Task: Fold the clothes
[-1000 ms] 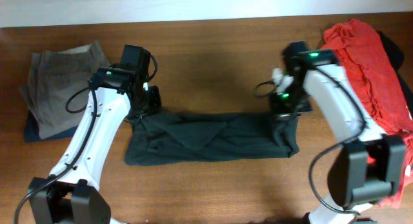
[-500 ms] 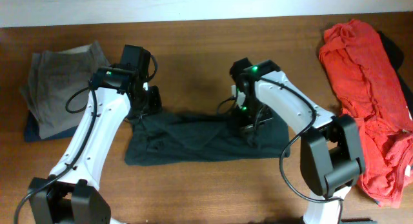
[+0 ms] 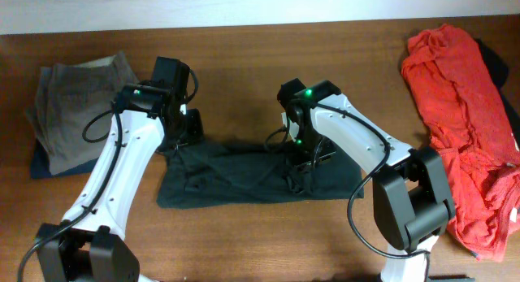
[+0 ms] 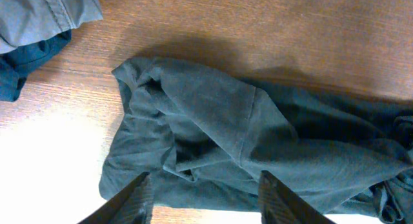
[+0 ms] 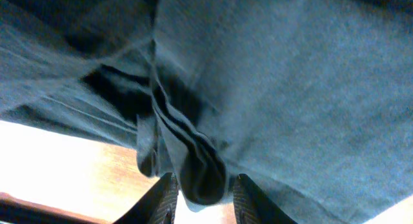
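Observation:
A dark grey-green garment (image 3: pixel 236 178) lies crumpled along the table's middle. It also shows in the left wrist view (image 4: pixel 258 140) and fills the right wrist view (image 5: pixel 290 88). My left gripper (image 3: pixel 184 126) is open and empty, its fingers spread (image 4: pixel 205 199) just above the garment's left end. My right gripper (image 3: pixel 305 152) is over the garment's middle-right part. In the right wrist view it is part open around a bunched fold of the garment, lifted off the table.
A stack of folded khaki and dark blue clothes (image 3: pixel 73 111) sits at the far left and shows in the left wrist view (image 4: pixel 39 17). A pile of red clothes (image 3: pixel 463 95) with something dark beneath lies at the right edge.
My right gripper has carried a bunched fold of the garment leftward toward its middle. The left arm has not moved.

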You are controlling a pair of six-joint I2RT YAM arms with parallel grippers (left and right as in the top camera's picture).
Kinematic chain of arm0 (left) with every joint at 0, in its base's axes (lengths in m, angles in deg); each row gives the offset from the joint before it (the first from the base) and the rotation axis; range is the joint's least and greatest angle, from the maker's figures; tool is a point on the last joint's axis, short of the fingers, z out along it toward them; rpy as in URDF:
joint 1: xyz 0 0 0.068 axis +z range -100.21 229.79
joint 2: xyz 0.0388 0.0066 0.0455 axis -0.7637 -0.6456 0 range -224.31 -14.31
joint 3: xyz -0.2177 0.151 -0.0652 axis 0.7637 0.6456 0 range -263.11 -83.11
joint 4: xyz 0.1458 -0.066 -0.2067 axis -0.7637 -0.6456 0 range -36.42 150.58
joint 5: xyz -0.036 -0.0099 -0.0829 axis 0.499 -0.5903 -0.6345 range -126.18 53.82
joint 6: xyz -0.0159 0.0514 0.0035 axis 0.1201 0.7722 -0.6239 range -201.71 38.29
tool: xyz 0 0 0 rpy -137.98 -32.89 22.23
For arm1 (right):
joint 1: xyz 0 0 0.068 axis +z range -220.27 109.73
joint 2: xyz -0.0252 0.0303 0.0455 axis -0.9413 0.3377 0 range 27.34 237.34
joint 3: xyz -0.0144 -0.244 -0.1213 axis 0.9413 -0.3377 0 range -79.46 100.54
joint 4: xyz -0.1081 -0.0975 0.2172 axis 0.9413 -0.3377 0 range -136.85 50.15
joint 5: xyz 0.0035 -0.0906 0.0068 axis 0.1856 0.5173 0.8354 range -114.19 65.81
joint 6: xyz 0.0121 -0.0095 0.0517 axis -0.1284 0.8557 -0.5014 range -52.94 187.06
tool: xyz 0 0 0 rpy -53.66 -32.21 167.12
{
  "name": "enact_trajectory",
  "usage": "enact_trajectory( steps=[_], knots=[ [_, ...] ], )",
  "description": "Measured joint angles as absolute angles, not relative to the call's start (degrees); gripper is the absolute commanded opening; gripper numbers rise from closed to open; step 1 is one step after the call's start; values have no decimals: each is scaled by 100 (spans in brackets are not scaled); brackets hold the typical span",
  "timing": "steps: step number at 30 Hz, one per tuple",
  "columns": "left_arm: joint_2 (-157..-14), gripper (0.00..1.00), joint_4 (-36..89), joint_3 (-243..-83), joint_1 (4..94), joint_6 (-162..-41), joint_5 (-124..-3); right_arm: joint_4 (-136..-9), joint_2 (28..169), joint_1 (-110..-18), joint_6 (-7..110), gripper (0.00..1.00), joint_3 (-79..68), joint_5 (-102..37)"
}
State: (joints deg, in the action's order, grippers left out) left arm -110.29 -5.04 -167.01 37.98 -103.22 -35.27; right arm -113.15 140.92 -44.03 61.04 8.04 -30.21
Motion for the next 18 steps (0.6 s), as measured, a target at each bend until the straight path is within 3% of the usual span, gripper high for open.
enact_trajectory(
  steps=[18],
  knots=[
    [-11318,71,-537,-16687,4095,-10290,-3029,-11888,13852,-6153,6285,35,1206,-3000]
  ],
)
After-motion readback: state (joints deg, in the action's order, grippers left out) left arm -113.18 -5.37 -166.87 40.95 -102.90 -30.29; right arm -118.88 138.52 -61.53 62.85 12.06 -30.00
